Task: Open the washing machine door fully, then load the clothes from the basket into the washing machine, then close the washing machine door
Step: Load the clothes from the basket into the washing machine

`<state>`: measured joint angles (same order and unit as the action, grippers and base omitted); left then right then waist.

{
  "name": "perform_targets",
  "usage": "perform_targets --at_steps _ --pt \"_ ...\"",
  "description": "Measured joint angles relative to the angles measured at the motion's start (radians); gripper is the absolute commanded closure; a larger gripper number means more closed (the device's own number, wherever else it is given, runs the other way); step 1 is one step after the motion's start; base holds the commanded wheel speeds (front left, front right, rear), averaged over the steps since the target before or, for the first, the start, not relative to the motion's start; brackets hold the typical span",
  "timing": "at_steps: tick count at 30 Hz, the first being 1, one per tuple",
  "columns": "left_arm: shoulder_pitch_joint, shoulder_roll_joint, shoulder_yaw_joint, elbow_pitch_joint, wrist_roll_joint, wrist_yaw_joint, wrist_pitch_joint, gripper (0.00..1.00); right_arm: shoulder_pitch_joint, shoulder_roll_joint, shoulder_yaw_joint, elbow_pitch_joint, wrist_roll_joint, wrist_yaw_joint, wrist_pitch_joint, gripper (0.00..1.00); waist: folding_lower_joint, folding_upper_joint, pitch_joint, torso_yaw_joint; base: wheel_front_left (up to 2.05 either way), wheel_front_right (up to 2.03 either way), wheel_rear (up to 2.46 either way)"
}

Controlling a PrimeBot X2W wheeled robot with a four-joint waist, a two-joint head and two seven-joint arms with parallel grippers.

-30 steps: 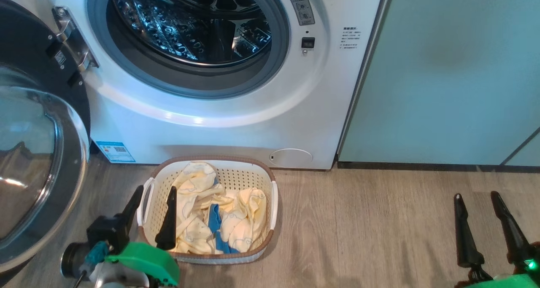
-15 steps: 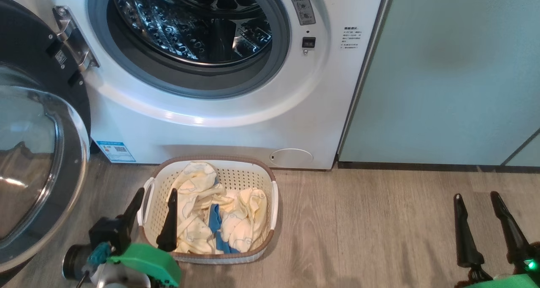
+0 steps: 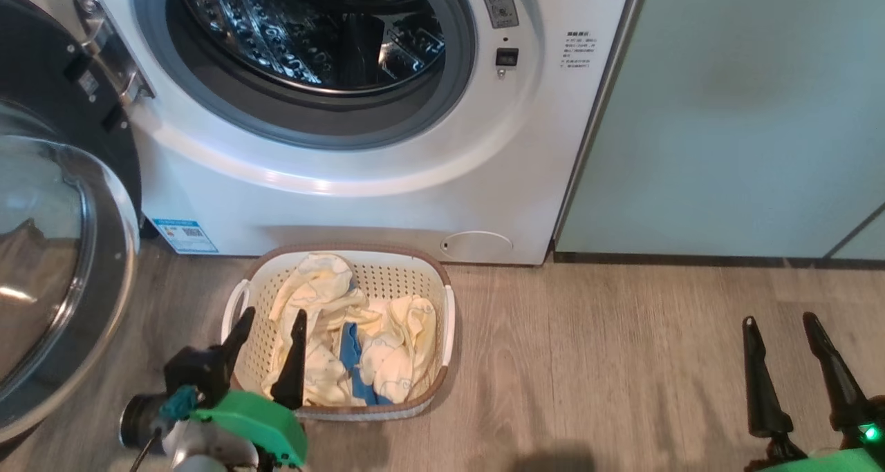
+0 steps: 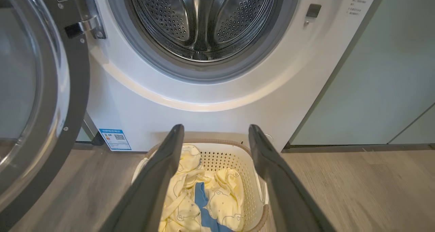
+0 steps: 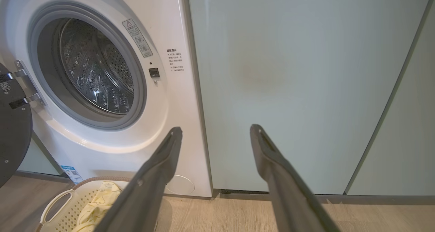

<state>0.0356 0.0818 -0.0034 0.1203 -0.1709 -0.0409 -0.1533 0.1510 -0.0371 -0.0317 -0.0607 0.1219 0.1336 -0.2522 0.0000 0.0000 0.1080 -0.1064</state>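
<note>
From the basket (image 3: 394, 282), the washing machine (image 3: 346, 209) offers its drum mouth (image 3: 304, 36) at 12 o'clock, wide and unblocked; the washing machine door (image 3: 62, 251) stands swung out at 9 o'clock — a wall on that side. Bare floor (image 3: 588, 361) runs free toward 3 o'clock — pale green cabinets (image 3: 726, 112) close 1 o'clock

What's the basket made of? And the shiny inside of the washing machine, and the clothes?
The basket looks like matte cream plastic: stiff walls with neat moulded holes. The drum looks like polished steel: silvery, mirror-bright, punched with tiny holes. The clothes seem soft cloth, crumpling loosely; which fibre, I cannot tell.
</note>
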Motion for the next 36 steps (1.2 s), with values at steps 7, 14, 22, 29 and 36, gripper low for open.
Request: perform_targets --at_steps 7,14,22,29,36 --pt "-0.097 0.001 -0.061 0.145 -0.026 -0.043 0.067 0.0 -0.035 0.0 -0.001 -0.016 0.0 0.0 0.0 0.0 0.0001 0.0 0.062 -0.005 0.0 0.0 0.0" --pt "-0.261 -0.001 -0.127 0.359 -0.067 -0.072 0.101 0.0 -0.081 0.0 -0.001 -0.036 0.005 0.0 0.0 0.0 0.0001 0.0 0.149 -0.017 0.0 0.0 0.0" --pt "-0.541 -0.002 -0.229 0.653 -0.146 -0.089 0.14 0.0 -0.172 0.0 0.002 -0.074 0.029 0.0 0.0 0.0 0.0003 0.0 0.315 -0.047 0.0 0.0 0.0" --pt "-0.733 0.029 -0.341 0.801 -0.299 -0.089 0.162 0.0 -0.254 0.0 0.005 -0.1 0.055 0.0 0.0 0.0 0.0004 0.0 0.484 -0.082 0.0 0.0 0.0" --pt "-0.839 0.105 -0.449 0.859 -0.42 -0.089 0.2 0.0 -0.308 0.0 0.011 -0.134 0.083 0.0 -0.003 0.0 0.0003 -0.0001 0.645 -0.117 0.0 0.0 0.0"
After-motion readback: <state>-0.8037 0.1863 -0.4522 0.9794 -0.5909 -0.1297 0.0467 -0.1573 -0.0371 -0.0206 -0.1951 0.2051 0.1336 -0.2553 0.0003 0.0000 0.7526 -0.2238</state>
